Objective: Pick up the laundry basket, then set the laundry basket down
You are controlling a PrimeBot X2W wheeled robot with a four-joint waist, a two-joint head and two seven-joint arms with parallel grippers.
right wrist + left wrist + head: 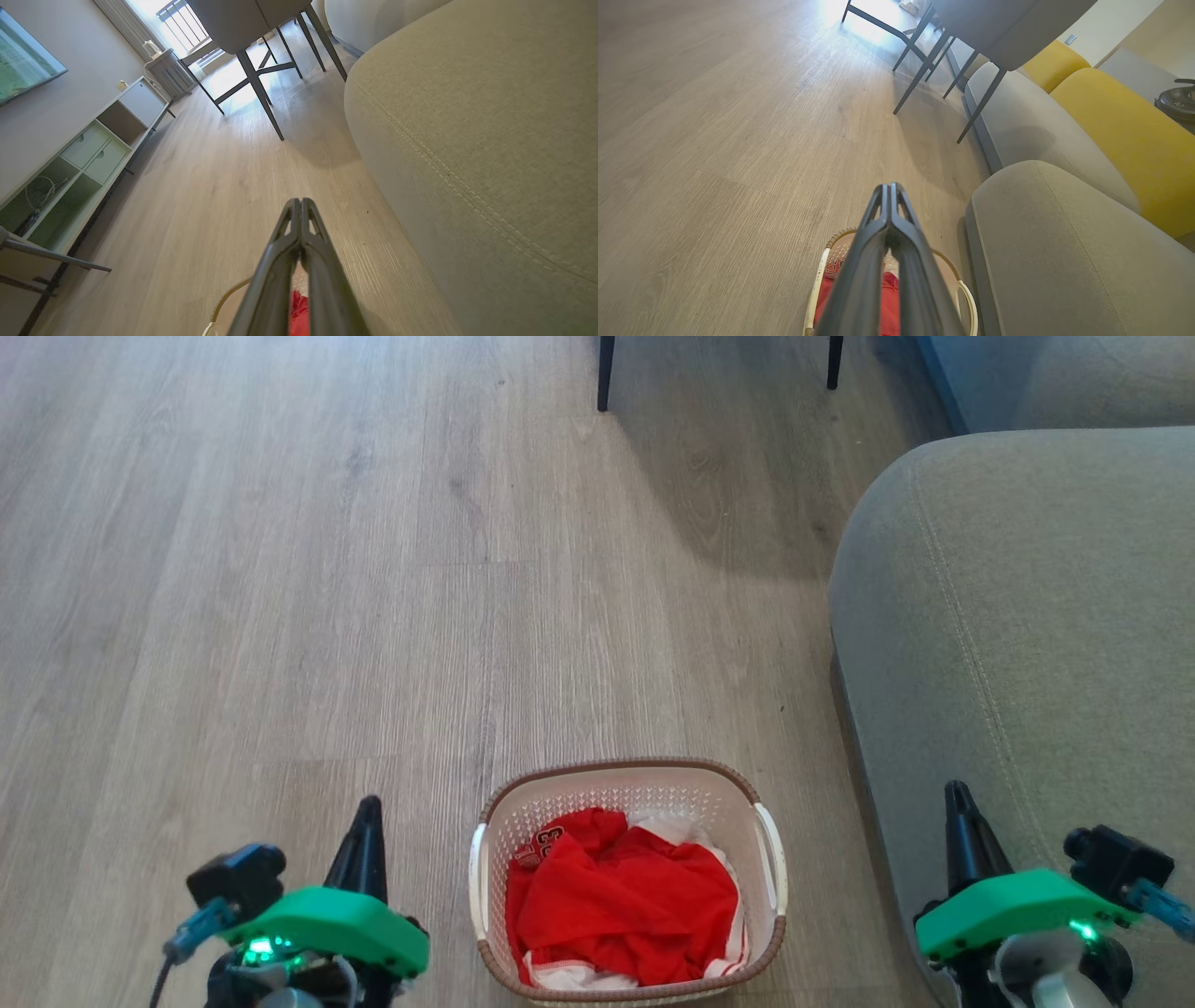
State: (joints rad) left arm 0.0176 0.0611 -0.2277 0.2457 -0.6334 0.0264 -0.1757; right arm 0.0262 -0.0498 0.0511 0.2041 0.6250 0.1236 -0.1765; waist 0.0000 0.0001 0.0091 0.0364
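Nearest in, left of the laundry basket (611,766), there's the left gripper (370,807), green-capped, dark fingers pointing up the head view, and it stands clear of the basket's white left handle (475,882). Its wrist view settles it: the two fingers are pressed together tip to tip, nothing between them, with the basket showing beneath them. On to the basket itself, sitting upright on the wood floor (280,569), with cream perforated walls and a brown woven-look rim. Inside it lies a crumpled red garment (625,905), with white cloth (667,826) peeking out at the back and along the front edge. Straight beyond the basket, far up the floor, stand two dark chair legs (605,373). Right of the basket now: the grey sofa (1027,616), its rounded arm just beside the basket's right handle (774,859), a thin strip of floor between them. And further right of the basket, seen against that sofa arm, the right gripper (956,795), also sealed tight, fingers meeting at the tips in its own wrist view, gripping nothing, apart from the basket
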